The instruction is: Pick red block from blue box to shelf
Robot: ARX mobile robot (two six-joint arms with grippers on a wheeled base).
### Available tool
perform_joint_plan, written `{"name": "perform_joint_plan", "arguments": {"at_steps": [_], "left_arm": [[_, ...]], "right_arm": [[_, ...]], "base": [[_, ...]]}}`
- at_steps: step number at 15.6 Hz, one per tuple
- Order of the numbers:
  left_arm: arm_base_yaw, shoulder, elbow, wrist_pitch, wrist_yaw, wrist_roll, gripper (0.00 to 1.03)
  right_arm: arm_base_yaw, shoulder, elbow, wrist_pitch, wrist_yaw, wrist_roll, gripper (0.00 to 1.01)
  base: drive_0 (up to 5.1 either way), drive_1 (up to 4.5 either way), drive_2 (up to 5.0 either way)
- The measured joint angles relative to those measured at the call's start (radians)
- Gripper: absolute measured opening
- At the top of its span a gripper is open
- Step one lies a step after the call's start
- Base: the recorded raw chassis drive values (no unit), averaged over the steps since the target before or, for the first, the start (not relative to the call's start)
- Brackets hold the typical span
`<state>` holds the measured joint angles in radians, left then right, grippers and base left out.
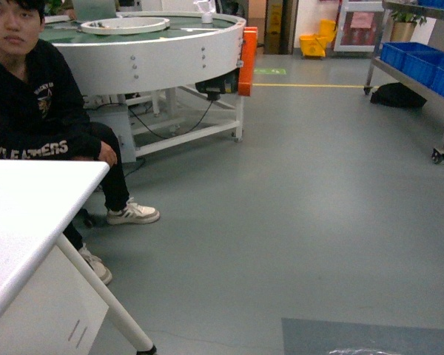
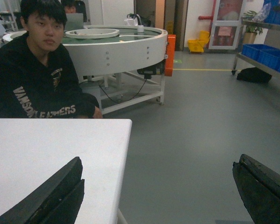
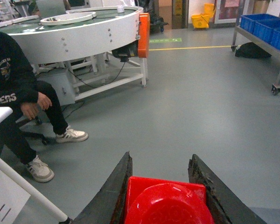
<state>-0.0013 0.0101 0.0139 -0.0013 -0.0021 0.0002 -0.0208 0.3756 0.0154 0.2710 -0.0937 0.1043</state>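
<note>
Red block held in right gripper; shelf lies far ahead and to the right.

Right wrist view, nearest: the right gripper (image 3: pixel 164 186) has its two dark fingers closed against the sides of the small glossy red plastic brick (image 3: pixel 167 203), round stud facing the camera, carried above bare grey floor. The left gripper (image 2: pixel 158 191) stands wide open with nothing between its fingers, hanging over the edge of the white table (image 2: pixel 51 144). A seated person in a black sweatshirt (image 1: pixel 29 96) is at left, beside the round white conveyor table (image 1: pixel 163 52). Farthest, at the right edge, stands the stainless-steel wheeled rack holding dark blue crates (image 1: pixel 418 63). No other blue box is in view. Judgement: the shelf lies forward-right of the block and well apart, on the loaded arm's own side, so the base must close the gap before the arm can place.
</note>
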Motion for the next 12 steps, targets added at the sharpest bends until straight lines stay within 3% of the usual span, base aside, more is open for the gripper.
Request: {"name": "perform_joint_plan", "arguments": {"at_steps": [8, 12], "left_arm": [[0.0, 0.0, 0.0, -0.001, 0.002, 0.0, 0.98], [0.001, 0.0, 0.0, -0.003, 0.002, 0.0, 0.98]], "right_arm": [[0.0, 0.002, 0.0, 0.003, 0.0, 0.0, 0.29], [0.0, 0.002, 0.0, -0.001, 0.0, 0.0, 0.29]], "base": [[-0.1, 4.21, -4.4], [-1.8, 2.39, -6.0]]}}
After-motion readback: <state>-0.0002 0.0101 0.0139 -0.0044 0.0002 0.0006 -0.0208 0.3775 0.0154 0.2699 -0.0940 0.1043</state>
